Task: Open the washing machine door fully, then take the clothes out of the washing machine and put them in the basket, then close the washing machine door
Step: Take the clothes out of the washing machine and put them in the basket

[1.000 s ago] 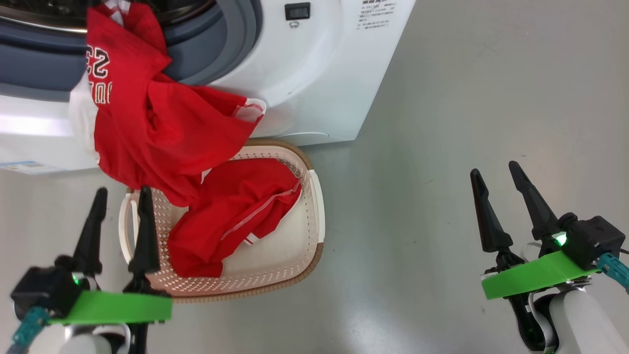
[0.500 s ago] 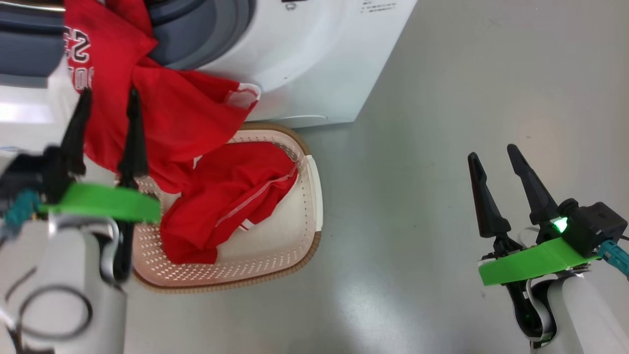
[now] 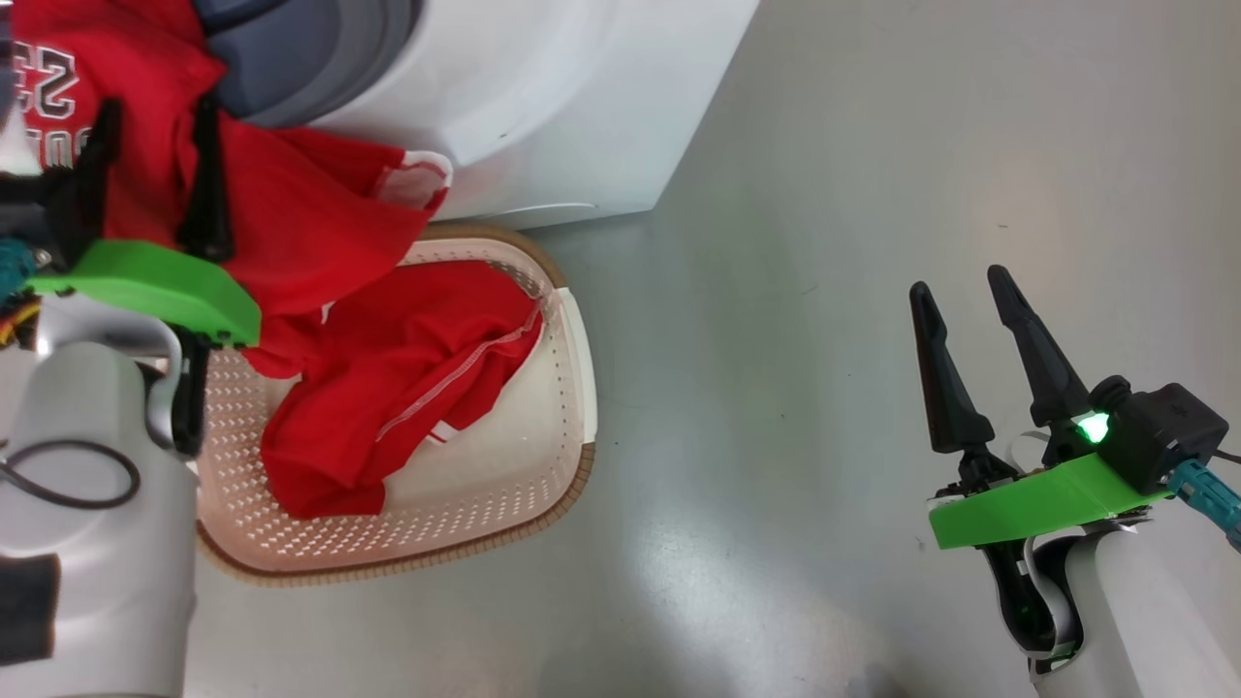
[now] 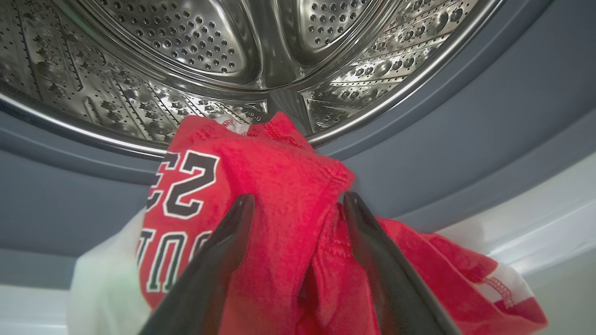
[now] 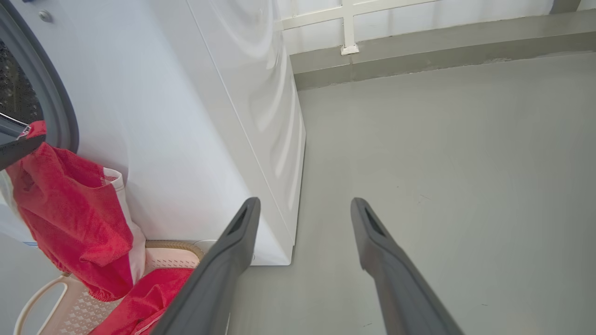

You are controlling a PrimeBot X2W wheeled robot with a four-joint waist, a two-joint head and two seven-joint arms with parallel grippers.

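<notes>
Two red knit garments, white trim. The jersey (image 3: 320,223), numbered 23, drapes out over the washing machine's (image 3: 543,97) grey rubber ring (image 4: 465,116), and its lower end reaches the basket (image 3: 572,388). The second garment (image 3: 388,388) lies crumpled inside the basket.

One basket: cream perforated plastic, brown woven-look rim, on the grey floor (image 3: 824,194) just in front of the machine. The drum (image 4: 233,46) is shiny perforated steel.

Left gripper (image 3: 158,100) is up at the opening, fingers spread either side of a jersey fold, not clamped. Right gripper (image 3: 957,278) is low over bare floor, fingers apart, empty.
</notes>
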